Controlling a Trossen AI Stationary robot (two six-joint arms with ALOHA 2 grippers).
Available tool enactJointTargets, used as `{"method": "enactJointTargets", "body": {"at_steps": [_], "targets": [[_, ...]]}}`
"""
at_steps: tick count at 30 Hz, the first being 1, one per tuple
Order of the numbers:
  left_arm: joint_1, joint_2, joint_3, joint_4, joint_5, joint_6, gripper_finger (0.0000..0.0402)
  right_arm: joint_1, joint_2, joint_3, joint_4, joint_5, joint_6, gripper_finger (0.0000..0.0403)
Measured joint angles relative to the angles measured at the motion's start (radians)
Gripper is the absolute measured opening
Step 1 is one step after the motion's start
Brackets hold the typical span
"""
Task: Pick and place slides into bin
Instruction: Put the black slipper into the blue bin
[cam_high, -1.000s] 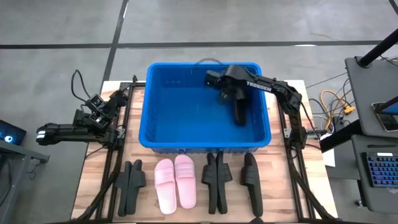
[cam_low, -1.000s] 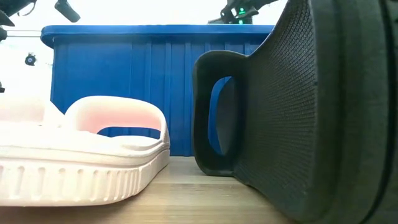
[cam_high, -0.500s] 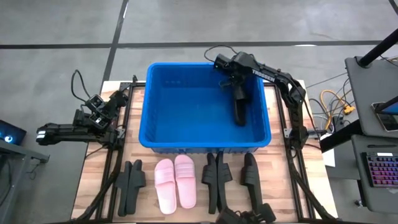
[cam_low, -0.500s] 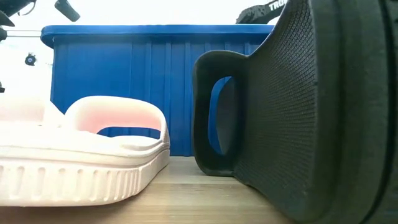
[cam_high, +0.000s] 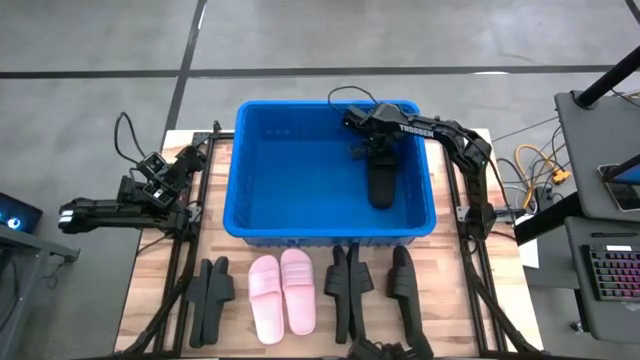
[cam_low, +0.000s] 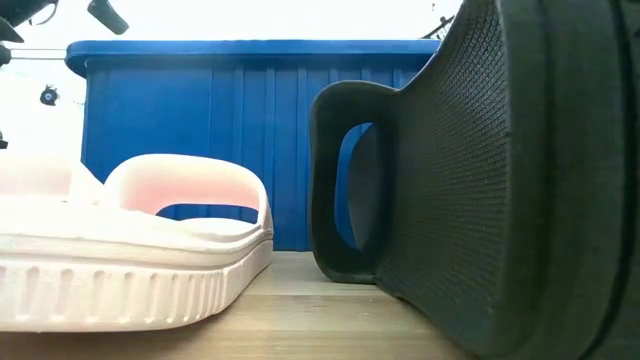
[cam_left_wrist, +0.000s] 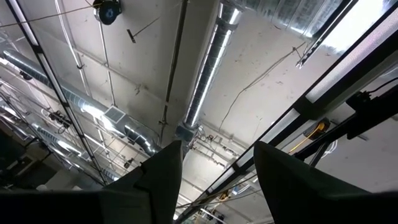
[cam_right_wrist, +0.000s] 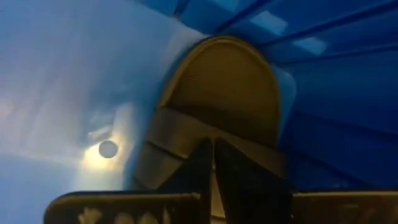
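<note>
One arm reaches over the bin (cam_high: 255, 215), its right gripper (cam_high: 374, 150) pressed together above a black slide (cam_high: 381, 182); the left gripper (cam_high: 68, 215), fingers parted, rests beside the desk (cam_high: 150, 300).

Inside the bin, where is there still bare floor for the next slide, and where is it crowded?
Bare: the blue bin floor left and centre, from the left wall to the black slide lying by the right wall. Crowded: that right side, where the shut right gripper hangs over the slide.

Right claw (cam_high: 372, 150) closed, arm extended, left claw (cam_high: 183, 159) parked, pointing up
</note>
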Motion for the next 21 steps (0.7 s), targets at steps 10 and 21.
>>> {"method": "enactJointTargets", "body": {"at_steps": [10,21], "targets": [[0.0,0.003,0.0,0.0,0.0,0.0,0.0183,0.092,-0.153,0.119,0.026,-0.059,-0.171,0.0009],[0.0,0.012,-0.011,-0.029,0.0,0.0,0.0183,0.463,-0.52,0.136,0.06,-0.125,-0.219,0.0009]]}}
